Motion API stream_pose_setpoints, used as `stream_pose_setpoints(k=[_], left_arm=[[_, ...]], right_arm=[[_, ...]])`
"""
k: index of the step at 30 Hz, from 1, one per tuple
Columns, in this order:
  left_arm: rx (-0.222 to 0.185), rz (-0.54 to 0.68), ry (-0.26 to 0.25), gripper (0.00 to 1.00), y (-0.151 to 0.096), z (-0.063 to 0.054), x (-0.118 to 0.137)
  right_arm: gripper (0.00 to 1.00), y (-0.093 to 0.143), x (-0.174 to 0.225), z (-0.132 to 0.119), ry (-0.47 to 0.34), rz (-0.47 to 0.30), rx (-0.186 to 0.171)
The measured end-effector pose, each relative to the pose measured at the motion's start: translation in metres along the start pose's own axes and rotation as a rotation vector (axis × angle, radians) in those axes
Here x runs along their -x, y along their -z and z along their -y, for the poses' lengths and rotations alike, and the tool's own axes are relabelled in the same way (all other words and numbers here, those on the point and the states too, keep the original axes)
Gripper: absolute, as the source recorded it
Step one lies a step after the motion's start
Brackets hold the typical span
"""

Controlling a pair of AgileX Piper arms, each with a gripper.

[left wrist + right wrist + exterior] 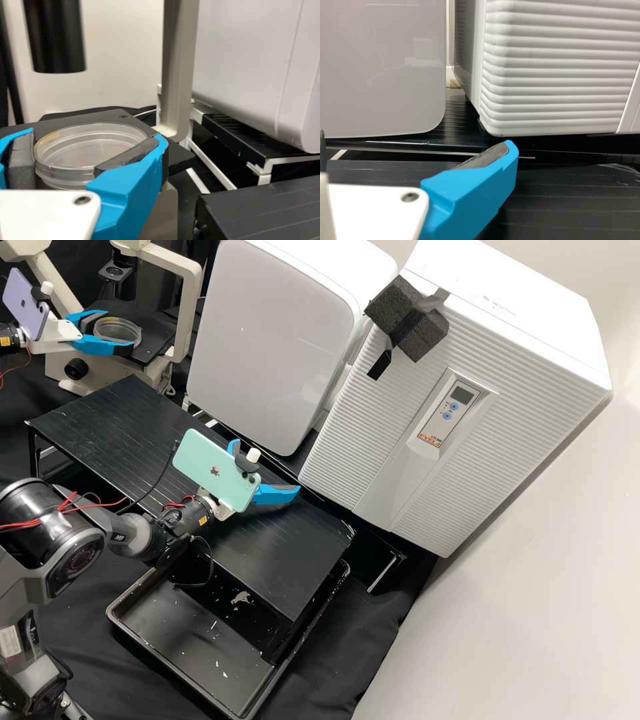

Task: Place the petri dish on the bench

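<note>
Petri dish clasped over the microscope's edge

The dish sits between the padded fingers of the left gripper, which grasps it by opposite sides at the black microscope stage. Whether its base touches the stage, I cannot tell. The stage's rim reaches past the dish, and the pale microscope frame rises just beyond. In the left wrist view a gap separates the nearer blue finger from the edge of the black ribbed platform.

The right gripper is released, fingers spread over that platform, well apart from the dish; the ribbed surface runs out to either side of it. Along the platform's far side stand a smooth white cabinet and a ribbed white unit, a narrow gap between them. A black tray lies lower down, partly beneath the platform's near corner.
</note>
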Motion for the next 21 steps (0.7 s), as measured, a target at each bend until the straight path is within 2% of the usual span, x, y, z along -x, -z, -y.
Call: stream_pose_setpoints(k=[7, 12, 17, 21], left_arm=[[0.021, -0.036, -0.004, 0.00, 0.007, -0.008, 0.010], [0.022, -0.039, -0.033, 0.00, 0.007, -0.018, 0.017], [0.022, -0.035, -0.033, 0.00, 0.005, -0.018, 0.020], [0.000, 0.002, -0.014, 0.00, -0.003, -0.015, 0.022]], right_arm=[[1.00, 0.000, 0.000, 0.000, 0.000, 0.000, 0.000], [1.00, 0.000, 0.000, 0.000, 0.000, 0.000, 0.000], [1.00, 0.000, 0.000, 0.000, 0.000, 0.000, 0.000], [1.00, 0.000, 0.000, 0.000, 0.000, 0.000, 0.000]])
